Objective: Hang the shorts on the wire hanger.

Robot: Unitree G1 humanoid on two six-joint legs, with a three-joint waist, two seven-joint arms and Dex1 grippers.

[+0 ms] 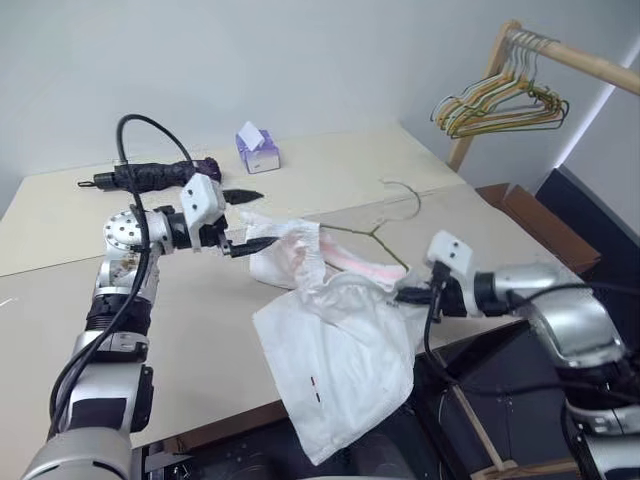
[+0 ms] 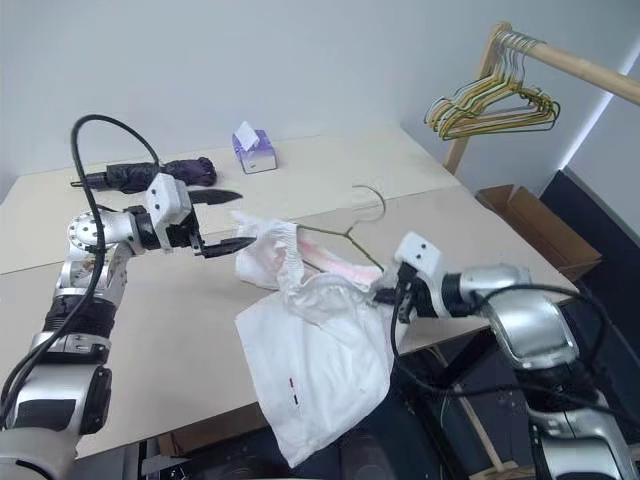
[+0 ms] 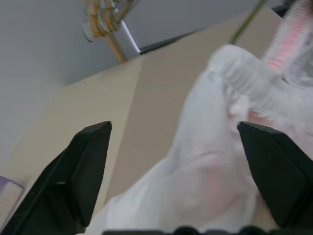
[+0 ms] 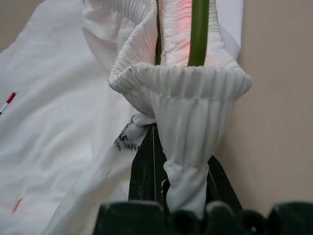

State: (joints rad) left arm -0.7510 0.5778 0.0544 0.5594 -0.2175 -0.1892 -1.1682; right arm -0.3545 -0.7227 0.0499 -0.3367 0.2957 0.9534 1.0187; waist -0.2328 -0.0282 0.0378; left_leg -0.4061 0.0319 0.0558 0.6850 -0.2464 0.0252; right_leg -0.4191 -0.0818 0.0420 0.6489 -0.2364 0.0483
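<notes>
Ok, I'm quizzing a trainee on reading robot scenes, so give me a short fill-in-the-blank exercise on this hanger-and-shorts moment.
1. The right gripper is shut on the elastic waistband of the ____.
2. The left gripper hovers beside the cloth with its fingers ____.
3. The wire hanger lies on the table with part of its wire running inside the shorts' ____.
4. One leg of the shorts droops over the table's ____ edge.

Missing words: shorts; open; waistband; near
</notes>
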